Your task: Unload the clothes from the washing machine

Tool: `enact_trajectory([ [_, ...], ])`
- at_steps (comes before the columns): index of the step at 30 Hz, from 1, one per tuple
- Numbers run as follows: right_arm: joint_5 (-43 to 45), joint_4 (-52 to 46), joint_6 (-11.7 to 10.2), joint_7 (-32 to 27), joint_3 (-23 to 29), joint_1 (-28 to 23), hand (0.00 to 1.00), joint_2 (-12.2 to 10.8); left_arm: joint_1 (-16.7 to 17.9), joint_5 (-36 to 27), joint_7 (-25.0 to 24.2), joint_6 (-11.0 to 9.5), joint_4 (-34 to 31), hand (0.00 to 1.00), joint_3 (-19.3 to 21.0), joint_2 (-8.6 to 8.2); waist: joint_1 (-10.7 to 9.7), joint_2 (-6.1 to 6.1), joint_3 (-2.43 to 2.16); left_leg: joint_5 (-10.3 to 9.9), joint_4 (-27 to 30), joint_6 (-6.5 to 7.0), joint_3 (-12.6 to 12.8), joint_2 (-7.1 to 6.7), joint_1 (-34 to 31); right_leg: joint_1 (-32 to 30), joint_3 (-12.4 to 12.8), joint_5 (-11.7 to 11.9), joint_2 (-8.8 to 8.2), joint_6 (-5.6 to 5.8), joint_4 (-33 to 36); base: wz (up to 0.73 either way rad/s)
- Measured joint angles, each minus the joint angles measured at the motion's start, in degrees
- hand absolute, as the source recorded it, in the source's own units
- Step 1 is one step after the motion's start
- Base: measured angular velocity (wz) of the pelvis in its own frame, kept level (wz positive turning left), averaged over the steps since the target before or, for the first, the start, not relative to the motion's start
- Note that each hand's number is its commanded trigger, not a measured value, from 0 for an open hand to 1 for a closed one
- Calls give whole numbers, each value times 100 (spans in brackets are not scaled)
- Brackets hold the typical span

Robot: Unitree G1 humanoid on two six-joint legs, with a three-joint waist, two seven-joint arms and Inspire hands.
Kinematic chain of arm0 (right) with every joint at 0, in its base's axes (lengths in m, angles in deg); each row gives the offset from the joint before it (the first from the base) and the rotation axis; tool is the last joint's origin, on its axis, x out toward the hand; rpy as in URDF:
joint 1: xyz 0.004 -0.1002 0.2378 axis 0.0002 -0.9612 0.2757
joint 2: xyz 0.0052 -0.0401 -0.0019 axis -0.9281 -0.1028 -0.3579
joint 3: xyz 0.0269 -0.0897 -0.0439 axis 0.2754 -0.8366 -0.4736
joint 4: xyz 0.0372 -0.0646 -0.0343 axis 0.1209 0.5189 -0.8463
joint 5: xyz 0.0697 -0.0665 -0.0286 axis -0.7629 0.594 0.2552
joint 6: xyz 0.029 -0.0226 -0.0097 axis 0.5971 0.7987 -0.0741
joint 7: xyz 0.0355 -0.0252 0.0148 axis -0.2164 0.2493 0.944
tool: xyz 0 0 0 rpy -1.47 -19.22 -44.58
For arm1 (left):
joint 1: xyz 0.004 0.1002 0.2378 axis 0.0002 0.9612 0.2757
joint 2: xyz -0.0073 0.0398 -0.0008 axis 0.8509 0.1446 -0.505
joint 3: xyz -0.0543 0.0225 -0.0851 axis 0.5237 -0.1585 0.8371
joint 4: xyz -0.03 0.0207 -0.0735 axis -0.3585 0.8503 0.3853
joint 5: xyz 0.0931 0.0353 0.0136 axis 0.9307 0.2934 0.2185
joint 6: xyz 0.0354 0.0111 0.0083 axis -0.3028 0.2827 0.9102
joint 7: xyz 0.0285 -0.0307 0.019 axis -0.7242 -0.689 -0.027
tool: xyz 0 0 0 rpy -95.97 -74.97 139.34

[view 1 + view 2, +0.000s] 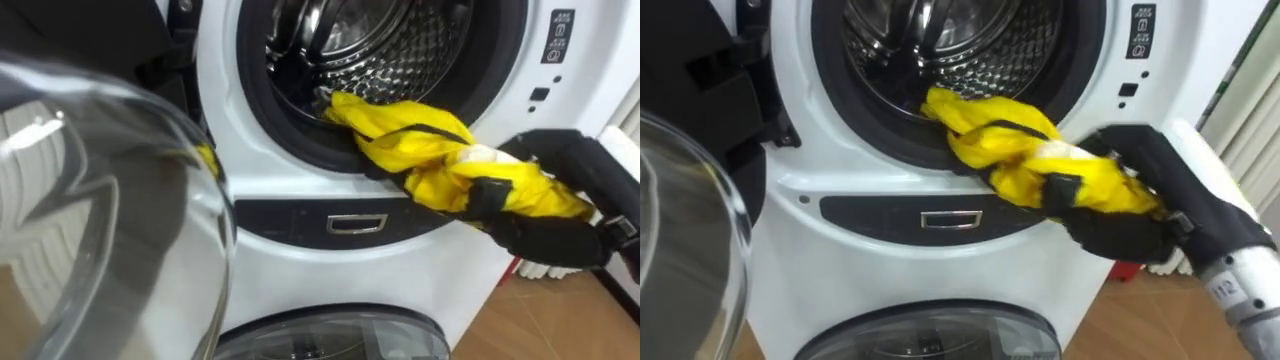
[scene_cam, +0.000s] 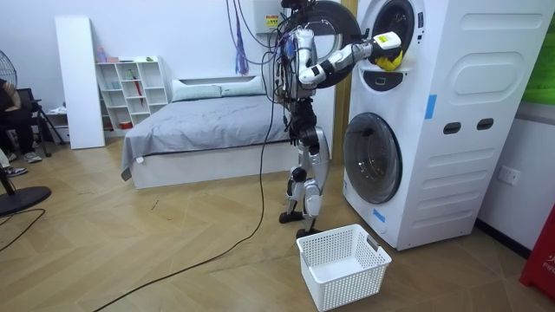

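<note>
Right hand point(image 1: 1130, 232) at upper washing machine point(image 1: 800, 255) opening.
Hand closed around yellow garment point(image 1: 1005, 145), centre frame, draped over drum rim point(image 1: 880, 125).

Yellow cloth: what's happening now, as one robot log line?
step: take clothes out | right hand: shut on yellow cloth | cloth: partly out of upper drum | basket: on floor

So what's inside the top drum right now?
One end of the yellow garment, the rest hanging out over the rim in the right hand's curled fingers. Behind it, bare perforated drum wall. The drum floor is hidden by rim and garment.
</note>
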Motion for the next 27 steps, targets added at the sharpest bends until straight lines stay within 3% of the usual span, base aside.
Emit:
enact_trajectory([
  [5,111,436,45,-160,122,-792,100,-54,10,3,-3,7,56,0,29,177,-148,-24,-2,-4,-1,11,19,-20,17,-30,80,-17,-6,25,83,-2],
  [10,409,874,81,-198,388,-1121,100,-163,17,8,-4,22,47,0,246,176,-338,-59,12,-8,-2,4,203,-32,17,-134,242,-18,10,42,168,-18],
  [13,455,1231,83,-514,725,-1402,100,-164,36,0,-2,30,-29,0,280,196,-385,-77,-14,-7,6,0,315,-7,20,-140,354,28,55,72,85,-23],
  [15,566,1349,189,-657,779,-1656,100,-173,60,-7,-2,52,-194,0,257,181,-547,-88,-18,-3,10,-2,384,-2,48,-132,391,45,66,56,93,-12],
  [19,606,1647,237,-677,778,-1746,100,-229,-19,-8,16,49,-298,0,206,180,-712,-99,-12,0,25,10,494,8,52,-166,473,121,88,39,93,-20],
  [21,622,1780,381,-677,778,-1745,100,-234,-83,-7,21,52,-324,0,69,167,-817,-100,-12,5,37,1,627,34,23,-217,496,141,82,45,100,-12],
  [27,582,1843,524,-676,780,-1689,100,-233,-76,6,24,74,-467,0,-32,137,-844,-93,-8,33,86,-47,1008,107,-15,-334,731,270,148,23,93,-18],
])
